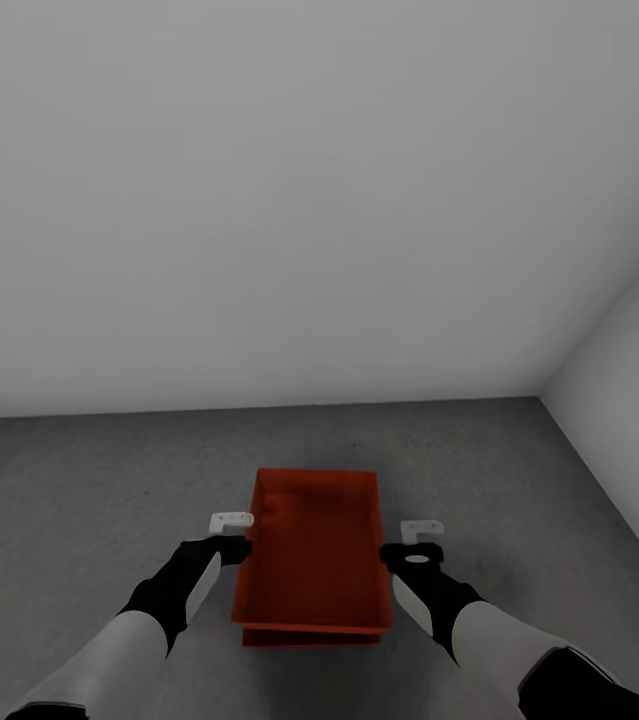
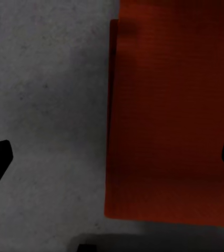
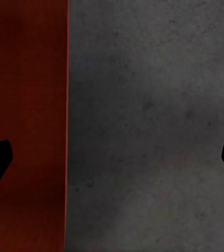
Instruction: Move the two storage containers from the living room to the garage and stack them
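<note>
An orange-red storage container (image 1: 314, 545) sits open-topped on the dark grey garage floor (image 1: 79, 500), straight ahead of me. The rim of the second container (image 1: 309, 637) peeks out beneath its near end, so the two are stacked. My left gripper (image 1: 231, 535) is at the stack's left wall and my right gripper (image 1: 421, 540) at its right wall. Both are open. In the left wrist view the left gripper (image 2: 117, 152) spans the container's long wall (image 2: 110, 115). In the right wrist view the right gripper (image 3: 117, 149) spans the other wall (image 3: 68, 105). Neither grips anything.
A plain white-grey wall (image 1: 259, 200) rises just beyond the containers. A second wall (image 1: 629, 350) closes the corner at the right. Speckled concrete stretches to the left and right of the stack.
</note>
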